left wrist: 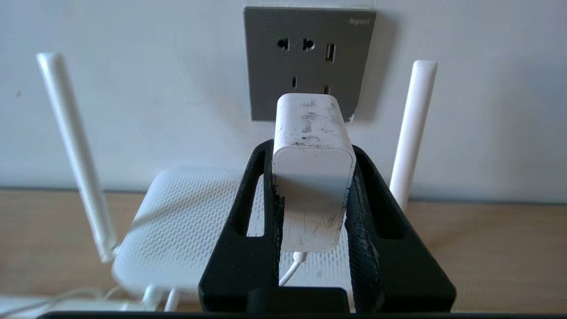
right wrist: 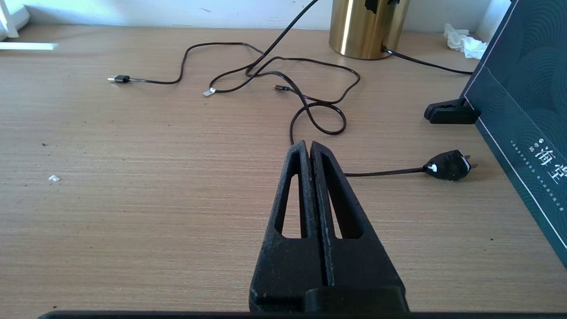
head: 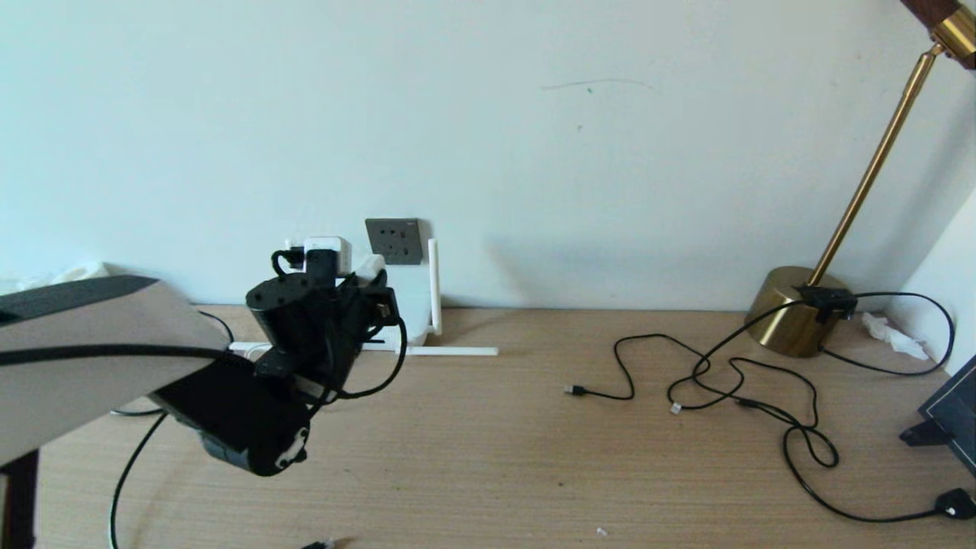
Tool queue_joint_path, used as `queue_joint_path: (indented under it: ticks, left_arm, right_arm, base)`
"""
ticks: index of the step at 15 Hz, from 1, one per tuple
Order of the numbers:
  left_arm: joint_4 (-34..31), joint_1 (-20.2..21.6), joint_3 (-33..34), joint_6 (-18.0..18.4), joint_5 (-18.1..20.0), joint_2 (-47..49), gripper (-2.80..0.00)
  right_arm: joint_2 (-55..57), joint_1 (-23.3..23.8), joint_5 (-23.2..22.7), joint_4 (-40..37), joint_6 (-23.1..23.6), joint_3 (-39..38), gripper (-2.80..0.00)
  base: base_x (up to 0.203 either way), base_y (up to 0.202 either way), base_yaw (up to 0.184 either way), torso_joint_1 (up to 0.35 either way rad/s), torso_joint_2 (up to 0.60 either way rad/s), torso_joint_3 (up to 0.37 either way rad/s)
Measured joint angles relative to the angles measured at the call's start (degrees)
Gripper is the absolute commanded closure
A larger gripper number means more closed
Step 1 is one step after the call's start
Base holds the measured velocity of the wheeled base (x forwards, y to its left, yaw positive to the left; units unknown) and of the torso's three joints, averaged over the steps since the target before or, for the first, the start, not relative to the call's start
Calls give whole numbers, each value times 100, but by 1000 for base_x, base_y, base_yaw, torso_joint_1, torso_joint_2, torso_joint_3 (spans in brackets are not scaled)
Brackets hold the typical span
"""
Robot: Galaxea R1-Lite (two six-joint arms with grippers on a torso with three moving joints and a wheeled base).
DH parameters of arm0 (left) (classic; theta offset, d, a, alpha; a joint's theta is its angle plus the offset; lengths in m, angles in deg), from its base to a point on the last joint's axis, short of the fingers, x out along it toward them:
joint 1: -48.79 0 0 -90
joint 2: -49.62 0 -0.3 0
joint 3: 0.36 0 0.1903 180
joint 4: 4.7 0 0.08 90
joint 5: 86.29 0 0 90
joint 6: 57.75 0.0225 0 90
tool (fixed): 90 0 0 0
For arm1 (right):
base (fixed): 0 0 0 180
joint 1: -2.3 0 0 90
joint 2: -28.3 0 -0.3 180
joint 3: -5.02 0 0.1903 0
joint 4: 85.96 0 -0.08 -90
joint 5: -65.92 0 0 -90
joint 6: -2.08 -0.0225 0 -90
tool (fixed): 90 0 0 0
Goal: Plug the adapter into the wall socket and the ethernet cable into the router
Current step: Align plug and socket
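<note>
My left claw [left wrist: 312, 186] grasps the adapter [left wrist: 312, 177] at frame centre, just below the wall socket [left wrist: 266, 66]; my right claw [right wrist: 310, 153] rests clenched above the worktop [right wrist: 133, 199].

Wooden table [head: 488, 457]: router [left wrist: 177, 221], brass lamp base [head: 793, 313], black cables [head: 762, 404], lamp plug [right wrist: 449, 165].

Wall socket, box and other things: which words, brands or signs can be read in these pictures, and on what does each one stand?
"legrand": faint, on the top corner of the wall socket.
"海" and part of a second character, cut off at the picture's edge: on the dark box; the small print beside them is too small to read.
The adapter, held in the left gripper, and the router show no text.
</note>
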Motion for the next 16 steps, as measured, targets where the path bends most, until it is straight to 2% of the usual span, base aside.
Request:
queue_joint_path:
  ticks: [5, 16]
  left_arm:
    - [115, 59, -567, 14, 17, 458, 0]
    - [89, 170, -1068, 127, 190, 717, 0]
  right_arm:
    - [0, 0, 0, 1, 1, 0, 0]
    - [0, 0, 0, 0, 0, 0, 0]
  base:
    - [0, 0, 0, 0, 0, 0]
    - [0, 0, 0, 0, 0, 0]
